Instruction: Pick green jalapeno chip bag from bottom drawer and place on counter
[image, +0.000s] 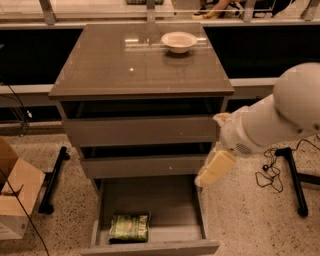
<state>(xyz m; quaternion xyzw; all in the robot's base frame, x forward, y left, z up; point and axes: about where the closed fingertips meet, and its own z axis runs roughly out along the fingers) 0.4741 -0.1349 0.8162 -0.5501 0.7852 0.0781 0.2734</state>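
Right of the open bottom drawer (160, 205), just beside its side wall, hand (215, 170) hangs; it's wide open. Risk: clipping middle drawer front (145, 166) going in. The green jalapeno chip bag (129, 227) lies front-left on the drawer floor, slippery foil. Arm (270, 125) comes from the right, angled down-left.

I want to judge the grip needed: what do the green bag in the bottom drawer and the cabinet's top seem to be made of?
The bag: probably thin foil or plastic film; it looks crinkled. The counter: hard glossy slab, perhaps laminate or stone; it mirrors the bowl. The gripper hangs right of the middle drawer.
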